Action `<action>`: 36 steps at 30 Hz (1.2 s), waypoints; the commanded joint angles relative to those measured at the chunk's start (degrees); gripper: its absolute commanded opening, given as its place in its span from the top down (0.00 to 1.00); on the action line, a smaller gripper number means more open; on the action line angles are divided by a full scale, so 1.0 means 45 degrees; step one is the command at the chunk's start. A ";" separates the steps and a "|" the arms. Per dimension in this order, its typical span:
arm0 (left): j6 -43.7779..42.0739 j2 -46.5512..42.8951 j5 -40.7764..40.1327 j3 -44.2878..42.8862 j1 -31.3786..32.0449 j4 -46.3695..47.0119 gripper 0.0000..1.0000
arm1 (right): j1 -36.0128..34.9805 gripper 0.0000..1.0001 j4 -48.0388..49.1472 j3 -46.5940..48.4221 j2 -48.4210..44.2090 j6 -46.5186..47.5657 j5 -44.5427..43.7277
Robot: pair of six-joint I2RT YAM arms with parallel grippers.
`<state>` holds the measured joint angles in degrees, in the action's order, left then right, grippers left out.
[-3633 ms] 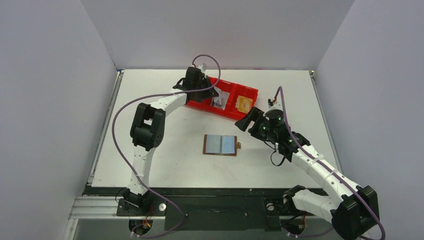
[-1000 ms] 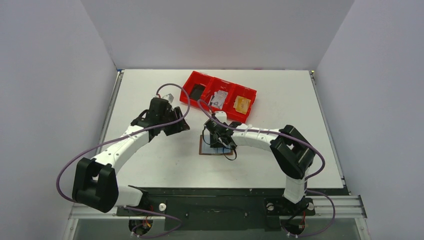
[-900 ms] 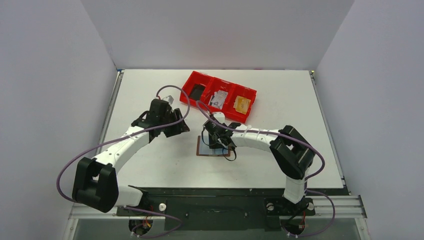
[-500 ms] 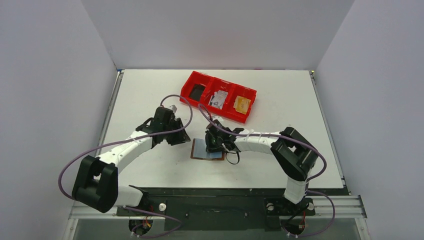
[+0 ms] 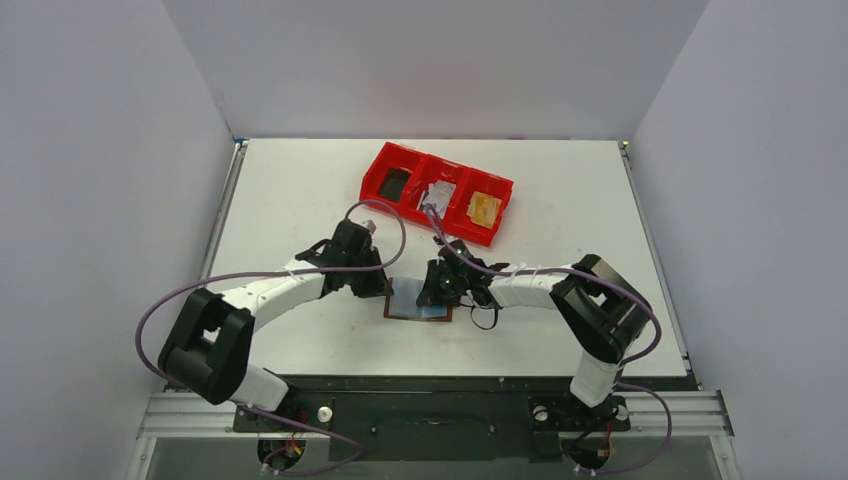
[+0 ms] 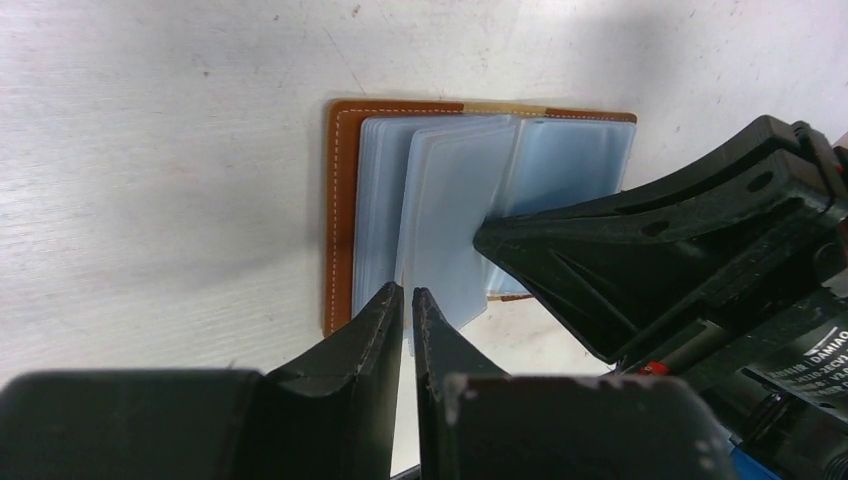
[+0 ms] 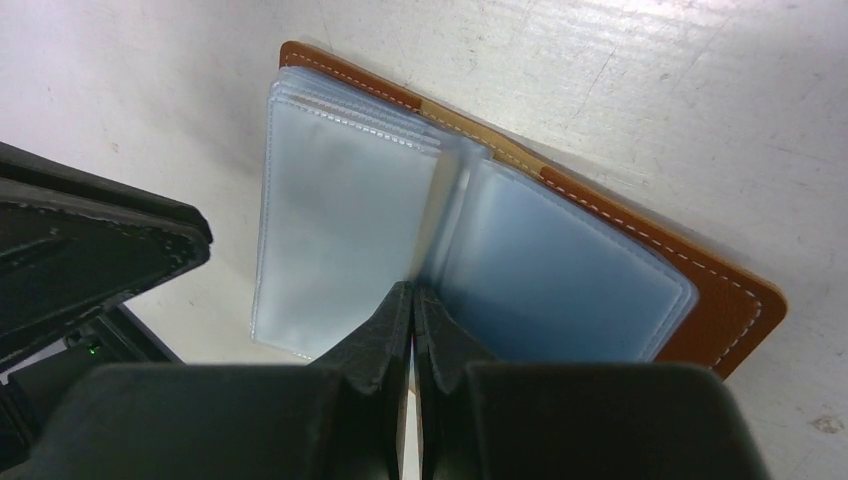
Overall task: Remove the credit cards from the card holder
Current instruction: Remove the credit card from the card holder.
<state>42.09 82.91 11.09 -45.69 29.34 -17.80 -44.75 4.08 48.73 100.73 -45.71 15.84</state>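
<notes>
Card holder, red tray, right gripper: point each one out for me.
card holder (image 6: 343, 220), left wrist view, on its stitched brown leather border.
red tray (image 5: 460, 230), top external view, on its near wall.
right gripper (image 7: 411, 292), right wrist view, between its fingertips at the sleeves' fold.

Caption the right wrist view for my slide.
Closed right pincer at the middle fold of the open card holder, its clear sleeves fanned out.
</notes>
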 commanded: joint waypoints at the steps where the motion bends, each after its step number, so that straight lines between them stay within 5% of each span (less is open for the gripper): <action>1: 0.0202 0.0344 0.0155 -0.0651 0.0334 0.0722 0.93 | 0.0129 1.00 0.0057 -0.0403 -0.0056 -0.0018 0.0029; 14: 0.0226 0.0811 0.0146 -0.0819 0.0562 0.0684 0.95 | 0.0434 1.00 0.0646 -0.0880 0.0429 -0.0326 0.0284; 26: 0.0141 0.0541 0.0250 -0.0736 0.0626 0.0393 0.72 | 0.0480 1.00 0.0874 -0.0985 0.0829 -0.0379 0.0343; 36: 0.0225 0.0440 0.0344 -0.0673 0.0724 0.0259 0.70 | 0.0488 1.00 0.0920 -0.0976 0.0963 -0.0356 0.0344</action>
<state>43.05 86.35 11.90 -46.78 32.21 -16.73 -42.78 11.07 45.95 101.93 -48.73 20.69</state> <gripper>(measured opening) 0.300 0.002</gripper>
